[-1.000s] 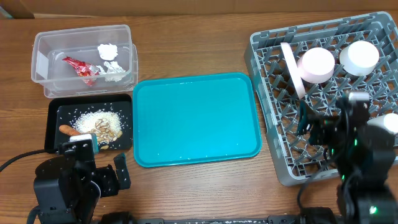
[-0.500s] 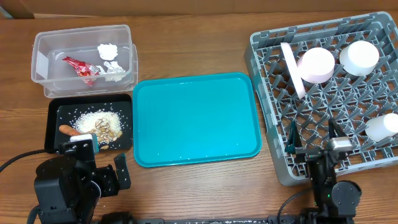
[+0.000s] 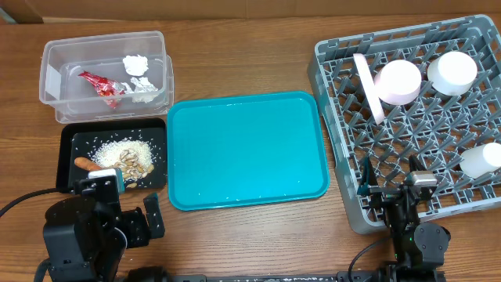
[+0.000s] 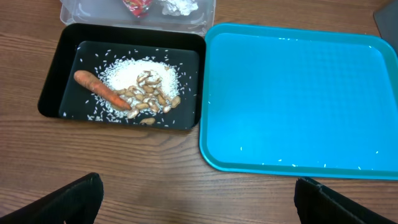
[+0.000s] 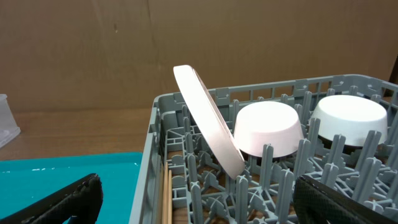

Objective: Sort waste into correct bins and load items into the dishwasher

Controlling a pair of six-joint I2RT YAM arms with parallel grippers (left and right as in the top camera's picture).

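Note:
The grey dishwasher rack (image 3: pixel 332 117) at the right holds a white plate (image 3: pixel 366 86) on edge, a bowl (image 3: pixel 399 82), a second white dish (image 3: pixel 452 72) and a small cup (image 3: pixel 481 159). Chopsticks (image 5: pixel 166 196) lie along its left wall. Red and silver wrappers (image 3: pixel 100 84) and a tissue (image 3: pixel 135 64) lie in the clear tub (image 3: pixel 55 70). The black tray (image 4: pixel 53 81) holds a carrot (image 4: pixel 99 90) and scraps with rice (image 4: pixel 146 93). My left gripper (image 4: pixel 199 208) is open over bare wood near the tray. My right gripper (image 3: pixel 389 178) is open and empty at the rack's near left corner.
A large teal serving tray (image 3: pixel 246 149) lies between the black tray and the rack, with a few rice grains on it. Brown cardboard (image 5: pixel 186 50) stands behind the table. The rack's upright pegs (image 5: pixel 270 168) rise just ahead of my right gripper.
My right arm has drawn back from over the rack's middle toward the near edge and now sits low at the rack's front corner. The left arm has not moved.

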